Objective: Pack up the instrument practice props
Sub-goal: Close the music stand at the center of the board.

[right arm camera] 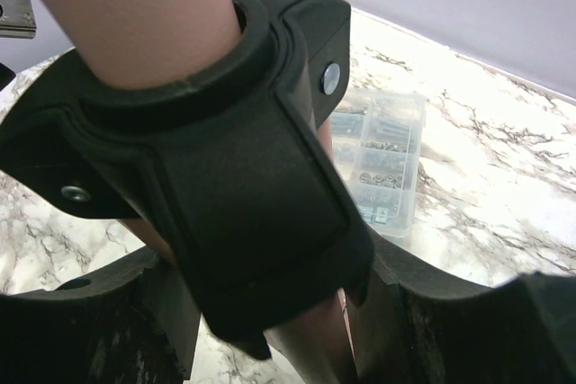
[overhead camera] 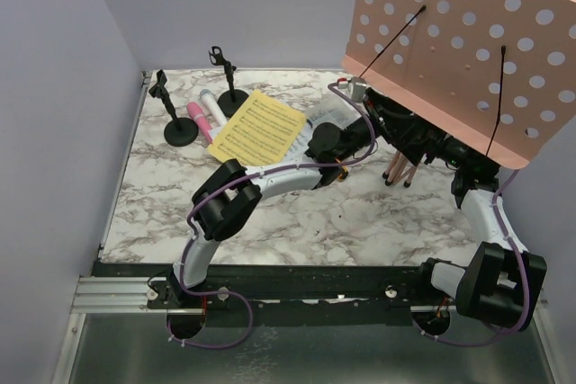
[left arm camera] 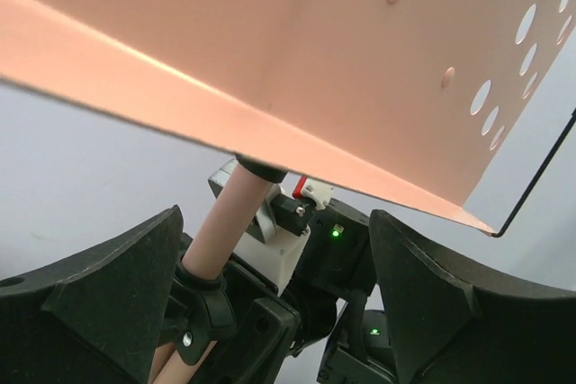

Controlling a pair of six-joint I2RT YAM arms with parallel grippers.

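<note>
The pink perforated music rack (overhead camera: 450,38) is held tilted at the right, above the table. My right gripper (overhead camera: 421,139) is shut on the black hub (right arm camera: 225,159) of its tripod, and the folded legs (overhead camera: 399,170) hang below. My left gripper (left arm camera: 274,222) is open just under the rack's tray, with the pink pole (left arm camera: 225,231) close to its left finger (left arm camera: 117,285). On the left of the table lie a yellow sheet-music page (overhead camera: 259,128), a pink microphone (overhead camera: 198,121) and a white microphone (overhead camera: 213,105). Two black mic holders (overhead camera: 180,128) (overhead camera: 232,98) stand beside them.
A clear compartment box (right arm camera: 378,168) with small parts lies on the marble table (overhead camera: 360,222) below the rack, mostly hidden by the arms in the top view. Purple walls close in the left and back sides.
</note>
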